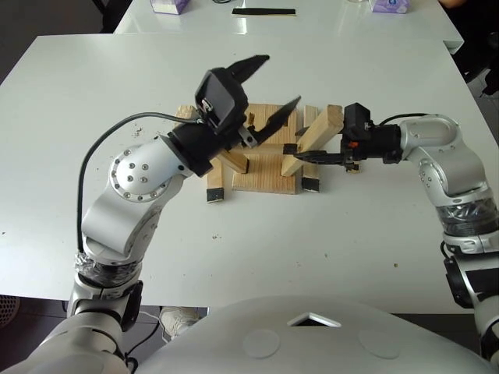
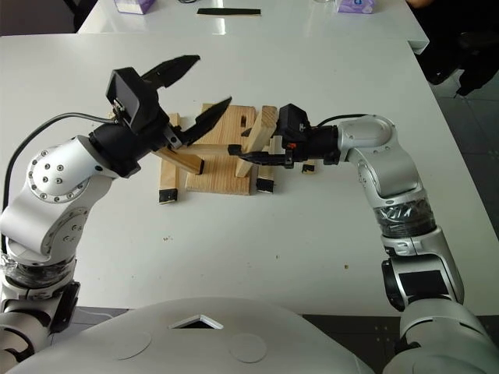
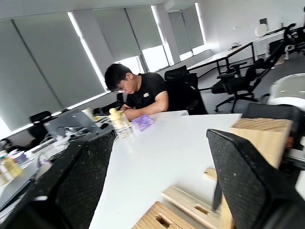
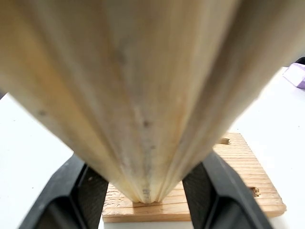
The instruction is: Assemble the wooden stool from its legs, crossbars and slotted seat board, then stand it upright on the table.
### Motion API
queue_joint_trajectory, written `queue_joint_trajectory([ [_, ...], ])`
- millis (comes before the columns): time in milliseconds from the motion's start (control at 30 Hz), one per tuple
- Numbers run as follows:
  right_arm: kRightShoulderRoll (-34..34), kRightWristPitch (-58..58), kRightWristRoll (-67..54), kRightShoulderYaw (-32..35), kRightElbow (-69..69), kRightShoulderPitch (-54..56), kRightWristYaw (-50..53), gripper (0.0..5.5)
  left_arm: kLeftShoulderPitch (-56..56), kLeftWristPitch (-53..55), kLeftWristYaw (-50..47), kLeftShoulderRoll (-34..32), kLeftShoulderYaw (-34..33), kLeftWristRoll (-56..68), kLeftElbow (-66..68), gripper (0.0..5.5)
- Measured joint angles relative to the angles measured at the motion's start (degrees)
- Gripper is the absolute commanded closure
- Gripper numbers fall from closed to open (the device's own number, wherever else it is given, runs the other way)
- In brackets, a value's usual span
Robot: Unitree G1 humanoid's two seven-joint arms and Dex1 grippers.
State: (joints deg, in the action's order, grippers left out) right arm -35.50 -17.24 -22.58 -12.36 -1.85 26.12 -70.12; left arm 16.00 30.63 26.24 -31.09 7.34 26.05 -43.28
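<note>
Stool leg (image 1: pixel 320 128), pinched in my right gripper (image 1: pixel 301 153), stands slotted in the seat board (image 1: pixel 265 178); my left gripper (image 1: pixel 274 81) hovers spread, probably to steady.

My left arm is bent at the elbow, forearm raised over the desk (image 1: pixel 359 241). The left gripper (image 1: pixel 281 78) hangs in the air with its two fingers spread wide, holding nothing. My right arm reaches inward from the right, forearm low and level. The right gripper (image 1: pixel 300 153) is clamped on a wooden leg (image 1: pixel 323 127), with its fingers (image 4: pixel 78 193) pressing either side.
</note>
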Motion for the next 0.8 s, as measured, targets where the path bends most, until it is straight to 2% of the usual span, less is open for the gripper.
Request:
queue_joint_trajectory([
  [67,-0.01,0.15,0.11,-0.43,1.16,1.04,-1.10,3.47,-0.02,0.01,3.74,-2.87,-0.46,0.39,-0.30,1.96],
  [267,0.00,2.53,0.67,-1.33,1.82,1.69,-2.08,3.47,-1.57,0.86,7.56,-5.65,-0.79,1.53,-1.02,1.96],
  [367,-0.01,2.64,0.68,-1.36,1.80,1.71,-2.13,3.47,-5.20,-0.94,9.80,-9.32,1.83,-3.50,-0.89,1.96],
  [467,-0.09,2.73,0.71,-1.43,2.08,1.95,-2.48,3.47,-6.59,-3.24,10.87,-10.24,4.31,-7.25,-0.05,1.96],
  [800,-0.18,3.44,1.08,-2.95,1.40,2.65,-3.35,3.47,-5.20,-6.85,10.13,-6.23,8.26,-15.19,7.22,3.49],
])
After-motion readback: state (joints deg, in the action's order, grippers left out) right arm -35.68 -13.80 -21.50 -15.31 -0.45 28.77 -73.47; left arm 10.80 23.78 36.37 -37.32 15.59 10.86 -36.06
